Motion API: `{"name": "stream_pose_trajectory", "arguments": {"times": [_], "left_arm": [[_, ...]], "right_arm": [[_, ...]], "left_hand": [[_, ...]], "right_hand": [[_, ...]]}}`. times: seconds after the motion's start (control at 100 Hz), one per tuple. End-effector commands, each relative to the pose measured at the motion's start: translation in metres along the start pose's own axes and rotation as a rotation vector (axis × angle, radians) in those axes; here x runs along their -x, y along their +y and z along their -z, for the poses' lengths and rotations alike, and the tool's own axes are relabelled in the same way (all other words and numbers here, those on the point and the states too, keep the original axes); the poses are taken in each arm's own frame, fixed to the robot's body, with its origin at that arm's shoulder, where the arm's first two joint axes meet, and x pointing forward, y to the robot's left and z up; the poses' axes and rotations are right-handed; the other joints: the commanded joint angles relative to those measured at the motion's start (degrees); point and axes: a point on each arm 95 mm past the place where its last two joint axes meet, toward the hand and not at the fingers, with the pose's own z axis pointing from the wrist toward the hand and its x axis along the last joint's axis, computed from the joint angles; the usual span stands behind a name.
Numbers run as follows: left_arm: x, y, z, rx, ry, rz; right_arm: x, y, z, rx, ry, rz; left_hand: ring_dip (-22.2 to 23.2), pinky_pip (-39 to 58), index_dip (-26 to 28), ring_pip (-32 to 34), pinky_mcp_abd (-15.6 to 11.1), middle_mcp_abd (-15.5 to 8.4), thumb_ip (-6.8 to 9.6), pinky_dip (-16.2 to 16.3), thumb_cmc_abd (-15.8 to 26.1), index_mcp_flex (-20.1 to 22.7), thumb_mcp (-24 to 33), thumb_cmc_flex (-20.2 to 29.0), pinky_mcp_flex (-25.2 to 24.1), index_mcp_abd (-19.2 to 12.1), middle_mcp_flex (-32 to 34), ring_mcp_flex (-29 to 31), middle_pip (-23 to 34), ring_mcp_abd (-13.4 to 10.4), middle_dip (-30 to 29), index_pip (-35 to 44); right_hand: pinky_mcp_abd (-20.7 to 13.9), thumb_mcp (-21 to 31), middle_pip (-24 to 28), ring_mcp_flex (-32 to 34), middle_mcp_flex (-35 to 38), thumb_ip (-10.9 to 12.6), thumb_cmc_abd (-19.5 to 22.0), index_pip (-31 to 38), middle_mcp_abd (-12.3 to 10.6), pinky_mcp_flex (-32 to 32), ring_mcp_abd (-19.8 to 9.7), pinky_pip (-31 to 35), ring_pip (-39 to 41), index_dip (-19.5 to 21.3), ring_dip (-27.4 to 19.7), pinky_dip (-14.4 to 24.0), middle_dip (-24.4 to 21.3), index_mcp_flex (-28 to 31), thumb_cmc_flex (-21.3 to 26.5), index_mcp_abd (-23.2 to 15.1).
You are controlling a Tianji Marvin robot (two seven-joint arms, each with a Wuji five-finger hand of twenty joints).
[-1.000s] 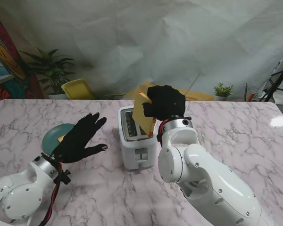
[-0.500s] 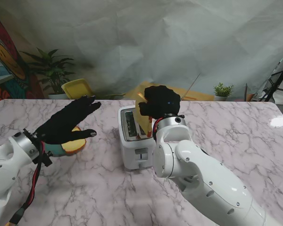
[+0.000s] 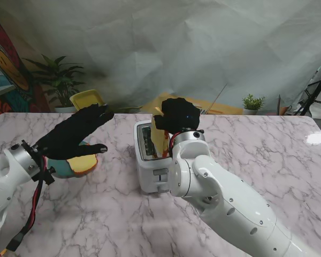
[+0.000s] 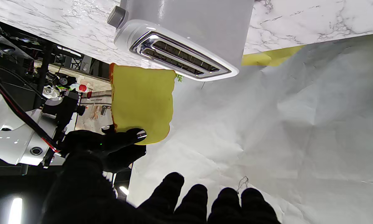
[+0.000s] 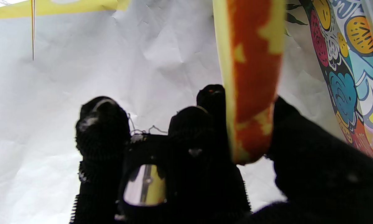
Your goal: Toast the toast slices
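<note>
**A:** Where is the toast slice right now?

**B:** It is pinched in the right hand, thumb on one face and fingers on the other. From the stand's view it stands on edge over the top of the white toaster, by the slot on the right. Whether its lower edge has entered the slot I cannot tell; the right arm hides that part.

**A:** Does the left wrist camera settle it?

**B:** There the slice appears clear of the toaster, its edge near the rim of the two slots and apart from them. Both slots look unfilled.

**A:** And the left hand?

**B:** Spread wide, fingers straight and apart, holding nothing. It hovers over a teal plate on the marble worktop, left of the toaster. A second slice of toast lies on that plate, partly under the hand.

**A:** Anything from the right wrist camera?

**B:** Only the slice seen edge-on, its orange-brown crust between black fingers, against the white backdrop.
</note>
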Motion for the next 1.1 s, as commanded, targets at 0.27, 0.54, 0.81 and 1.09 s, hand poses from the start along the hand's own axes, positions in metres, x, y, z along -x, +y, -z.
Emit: {"name": "stream_pose_trajectory", "arguments": {"times": [0.27, 0.54, 0.81, 1.09], "left_arm": [[-0.005, 0.002, -0.011, 0.016, 0.023, -0.009], [-0.007, 0.004, -0.017, 0.019, 0.035, -0.01], [-0.011, 0.003, -0.021, 0.014, 0.049, -0.015], [-0.015, 0.001, -0.025, 0.013, 0.063, -0.026]], "right_arm": [[0.006, -0.006, -0.005, 0.059, -0.012, -0.003], [0.014, 0.006, -0.009, 0.122, -0.026, 0.001], [0.023, 0.006, -0.015, 0.16, -0.039, -0.004], [0.023, -0.009, -0.021, 0.175, -0.048, -0.019]], "left_hand": [[0.7, -0.9, 0.9, -0.2, -2.6, -0.7, 0.36, 1.4, 0.3, -1.1, 0.0, -0.8, -0.3, -0.7, -0.9, 0.2, 0.2, -1.2, 1.3, 0.1], [0.7, -1.0, 0.9, -0.2, -2.6, -0.8, 0.44, 1.7, 0.2, -0.9, 0.0, -0.5, -0.4, -0.7, -0.8, 0.1, 0.1, -1.1, 1.4, 0.2], [0.7, -1.1, 1.0, -0.2, -2.5, -0.8, 0.46, 1.9, 0.3, -0.8, 0.0, -0.5, -0.4, -0.7, -0.6, 0.2, 0.1, -1.1, 1.5, 0.2], [0.7, -1.1, 1.0, -0.1, -2.4, -0.9, 0.46, 2.1, 0.5, -0.7, 0.0, -0.5, -0.4, -0.8, -0.4, 0.2, 0.2, -1.1, 1.6, 0.3]], "right_hand": [[-3.9, 0.3, 6.4, 0.3, 5.2, 2.3, 3.7, 5.1, 7.0, 2.2, -9.4, 2.2, 1.2, 2.3, -0.5, -0.5, -0.1, 3.1, 3.6, 4.4], [-3.9, 0.5, 6.4, 0.3, 5.2, 2.2, 4.0, 5.3, 7.0, 2.2, -9.4, 2.2, 1.2, 2.4, -0.5, -0.5, -0.3, 2.8, 3.5, 4.6], [-3.7, 0.7, 6.4, 0.3, 5.1, 2.0, 4.0, 5.6, 6.9, 2.1, -9.4, 2.2, 1.2, 2.4, -0.6, -0.5, -0.4, 2.6, 3.3, 4.3], [-3.6, 1.0, 6.5, 0.3, 5.1, 1.9, 4.0, 5.8, 6.8, 2.0, -9.4, 2.2, 1.3, 2.2, -0.6, -0.4, -0.5, 2.7, 3.0, 4.1]]}}
